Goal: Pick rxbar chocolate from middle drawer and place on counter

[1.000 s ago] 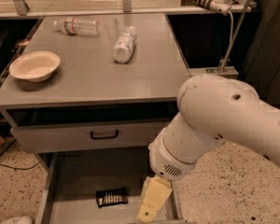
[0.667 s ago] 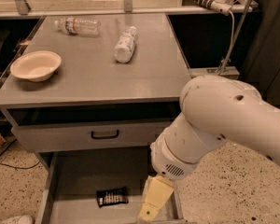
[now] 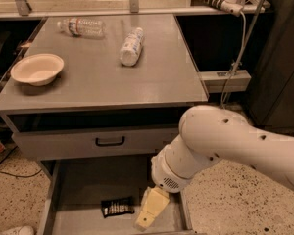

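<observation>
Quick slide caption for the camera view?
Gripper at the open middle drawer, beside the rxbar chocolate; counter above holds a bowl and two bottles.

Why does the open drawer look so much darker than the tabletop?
In the camera view, the counter is brightly lit; the middle drawer lies low in shade, so the rxbar chocolate looks dim beside the gripper at its right.

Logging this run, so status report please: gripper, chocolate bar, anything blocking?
Gripper low over the middle drawer, just right of the rxbar chocolate. Bar flat on drawer floor, not held. Nothing between them.
</observation>
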Motion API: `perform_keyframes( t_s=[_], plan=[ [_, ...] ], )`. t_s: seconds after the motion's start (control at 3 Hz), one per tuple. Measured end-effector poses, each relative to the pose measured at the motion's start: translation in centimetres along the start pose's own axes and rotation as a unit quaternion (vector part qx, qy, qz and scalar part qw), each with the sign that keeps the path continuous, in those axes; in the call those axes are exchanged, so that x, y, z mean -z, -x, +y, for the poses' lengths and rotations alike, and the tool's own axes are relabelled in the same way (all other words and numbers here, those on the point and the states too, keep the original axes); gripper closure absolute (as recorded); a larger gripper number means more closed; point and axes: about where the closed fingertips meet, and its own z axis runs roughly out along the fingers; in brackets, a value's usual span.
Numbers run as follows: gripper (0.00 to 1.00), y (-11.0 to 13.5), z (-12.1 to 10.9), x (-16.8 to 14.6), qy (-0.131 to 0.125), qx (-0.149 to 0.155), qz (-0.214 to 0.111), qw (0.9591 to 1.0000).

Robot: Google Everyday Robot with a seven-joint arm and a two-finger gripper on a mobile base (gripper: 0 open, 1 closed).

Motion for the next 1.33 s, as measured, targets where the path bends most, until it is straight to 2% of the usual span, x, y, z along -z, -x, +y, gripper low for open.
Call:
perform_keyframes(
  t_s=[0.33, 0.67, 1.33],
  plan=[
    [0.00, -0.3, -3.4, -4.5, -0.011, -0.013, -0.029, 0.9994],
    [0.00, -1.1, -6.1, -8.3, -0.010, -0.033, -0.041, 0.9986],
    [0.00, -1.4, -6.3, -10.6, 0.002, -0.039, -0.055, 0.9977]
  ],
)
